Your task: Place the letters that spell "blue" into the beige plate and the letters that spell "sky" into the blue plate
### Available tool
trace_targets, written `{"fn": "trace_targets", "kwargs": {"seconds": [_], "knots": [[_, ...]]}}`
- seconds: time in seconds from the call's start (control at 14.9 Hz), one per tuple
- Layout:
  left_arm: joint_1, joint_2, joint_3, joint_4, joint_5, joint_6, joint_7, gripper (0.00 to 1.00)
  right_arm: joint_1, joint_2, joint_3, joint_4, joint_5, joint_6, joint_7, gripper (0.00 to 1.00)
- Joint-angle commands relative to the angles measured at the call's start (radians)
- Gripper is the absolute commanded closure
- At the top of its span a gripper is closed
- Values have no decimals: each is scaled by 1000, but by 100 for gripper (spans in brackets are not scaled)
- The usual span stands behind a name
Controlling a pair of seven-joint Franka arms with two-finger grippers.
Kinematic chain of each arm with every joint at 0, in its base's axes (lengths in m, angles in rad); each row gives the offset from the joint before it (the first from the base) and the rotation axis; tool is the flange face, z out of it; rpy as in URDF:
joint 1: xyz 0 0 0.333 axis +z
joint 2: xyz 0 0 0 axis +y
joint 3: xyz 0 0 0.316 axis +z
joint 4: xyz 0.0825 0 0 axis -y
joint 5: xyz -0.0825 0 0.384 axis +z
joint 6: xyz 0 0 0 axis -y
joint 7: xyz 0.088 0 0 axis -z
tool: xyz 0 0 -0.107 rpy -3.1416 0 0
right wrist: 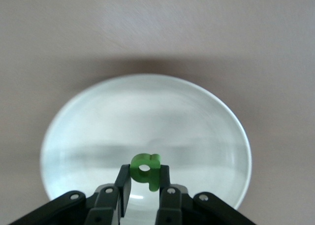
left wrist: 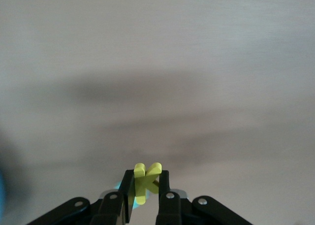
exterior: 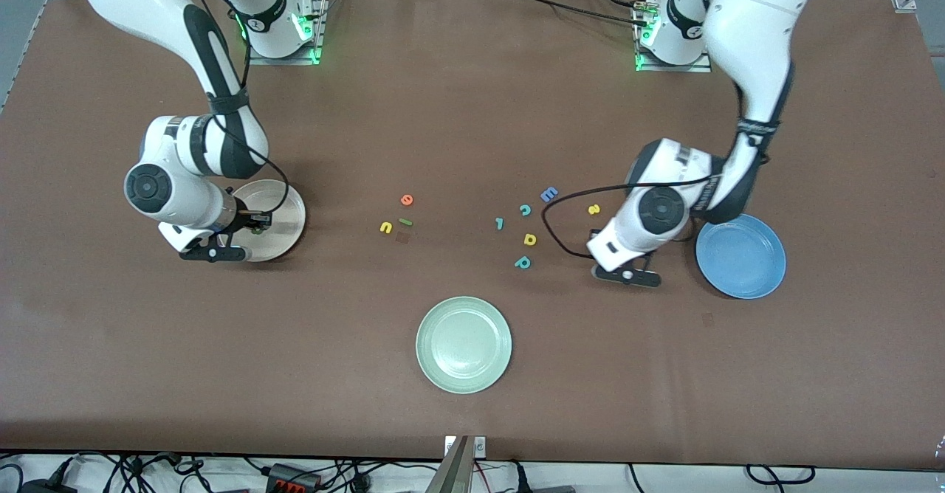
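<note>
White arms, black joint bands, black cables, black tool fingers (right wrist: 118, 195), silver screws.

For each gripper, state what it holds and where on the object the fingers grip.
Left gripper: the yellow k, pinched across its lower half. Right gripper: the green b, pinched at its stem end.

Even overhead light — wrist views blurry

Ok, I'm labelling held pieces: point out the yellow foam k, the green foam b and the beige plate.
Yellow foam letter k (left wrist: 145, 182), left wrist view, on its middle above the claw's fingers.
Dark green foam letter b (right wrist: 145, 169), right wrist view, on its ring.
Round beige plate (right wrist: 147, 112), right wrist view, on its bare floor.
</note>
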Motion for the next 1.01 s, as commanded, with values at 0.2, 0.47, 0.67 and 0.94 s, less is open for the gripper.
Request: {"fn": "trace_targets", "kwargs": {"seconds": [0.2, 0.47, 0.67, 0.94], "knots": [[285, -25, -9, -19, 23, -81, 257, 84, 7, 32, 8, 13, 3, -6, -11, 0], [339, 20, -6, -29, 35, -26, 279, 84, 76, 4, 28, 154, 17, -118, -5, 0], [340, 26, -8, -29, 36, -29, 273, 20, 190, 47, 34, 263, 15, -113, -11, 0], [320, -7, -32, -17, 36, -110, 257, 0, 273, 138, 71, 346, 17, -101, -137, 0]]}}
